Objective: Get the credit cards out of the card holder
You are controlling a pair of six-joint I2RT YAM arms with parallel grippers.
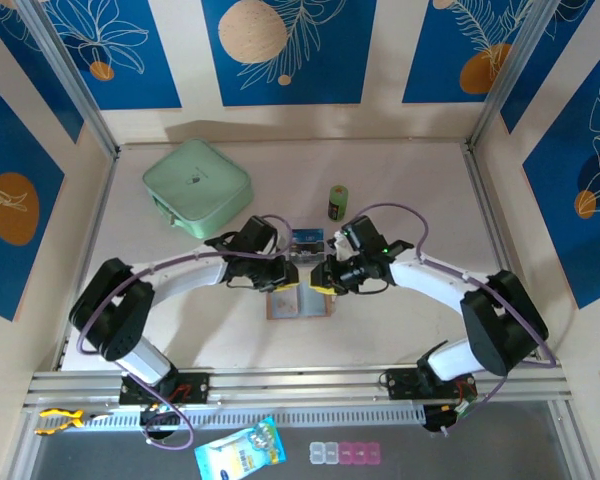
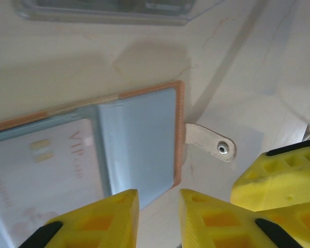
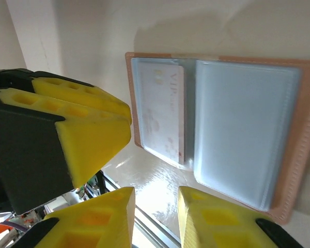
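The tan-pink card holder (image 1: 298, 304) lies open flat on the table between the two arms. In the left wrist view its clear sleeves (image 2: 139, 139) face up and the snap tab (image 2: 213, 144) sticks out to the right. One pale credit card marked VIP (image 2: 46, 170) sits inside a sleeve, also visible from the right wrist (image 3: 163, 108); the other sleeve (image 3: 243, 129) looks empty. My left gripper (image 2: 159, 199) hovers at the holder's corner, jaws narrowly open with only table between them. My right gripper (image 3: 156, 196) is close beside it, open, holding nothing.
A mint-green square case (image 1: 198, 187) lies at the back left. A small green cylinder (image 1: 338, 202) stands behind the grippers, and a transparent box (image 1: 307, 240) sits just behind the holder. A packet (image 1: 240, 452) and pill strips (image 1: 345, 453) lie below the rail.
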